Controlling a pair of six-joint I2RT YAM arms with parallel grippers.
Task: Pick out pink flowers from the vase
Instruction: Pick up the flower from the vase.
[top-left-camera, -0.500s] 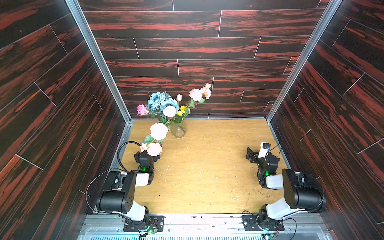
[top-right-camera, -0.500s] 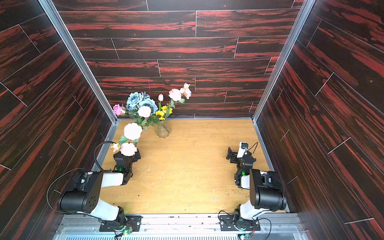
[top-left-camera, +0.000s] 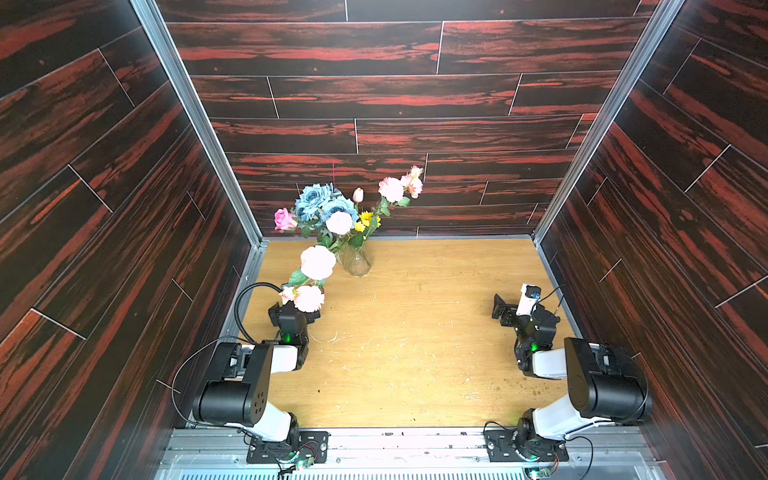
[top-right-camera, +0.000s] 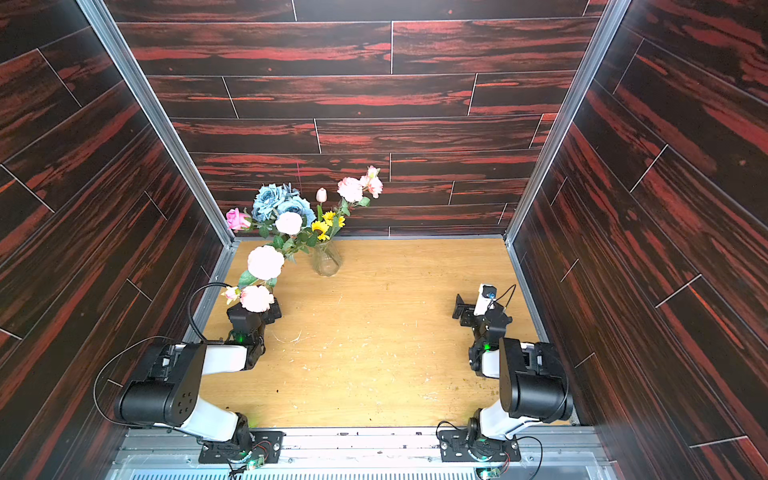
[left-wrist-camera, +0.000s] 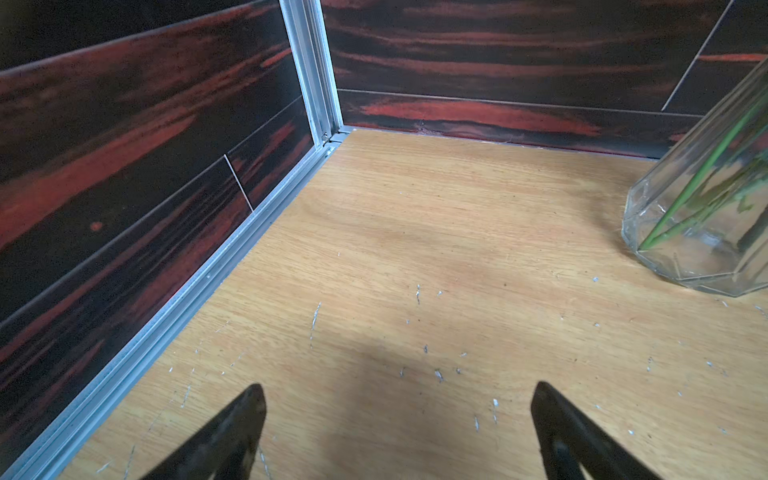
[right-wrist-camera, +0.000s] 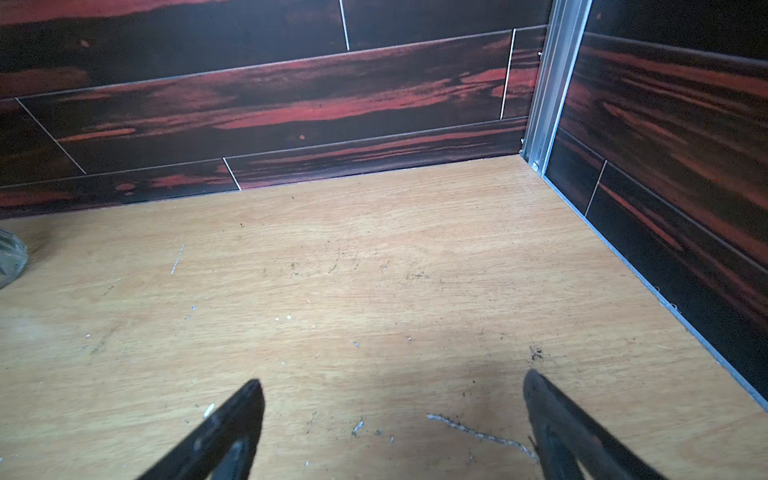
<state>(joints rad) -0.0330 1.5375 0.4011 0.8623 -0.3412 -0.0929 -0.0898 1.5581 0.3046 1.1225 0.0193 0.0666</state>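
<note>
Left wrist view: clear faceted glass vase (left-wrist-camera: 706, 232) at frame right of the open, empty left gripper (left-wrist-camera: 397, 387); the open right gripper (right-wrist-camera: 391, 378) is out of view.

One clear glass vase (top-left-camera: 357, 262) stands on one wooden desk (top-left-camera: 415, 353). It holds five full pale-pink ruffled blooms (top-left-camera: 318, 262): two droop out to the left of the vase, one sits just above it, and two rise high to its right. There is also one brighter pink rose (top-left-camera: 284, 219) and one slim pink tulip bud (top-left-camera: 358, 194). Above the vase's neck sit at least two dusty-blue roses (top-left-camera: 313, 199), their exact number hard to tell, and about three small yellow sunflowers (top-left-camera: 365, 217). Two robot arms (top-left-camera: 249, 382) stand apart from the vase, each with two jaws.
</note>
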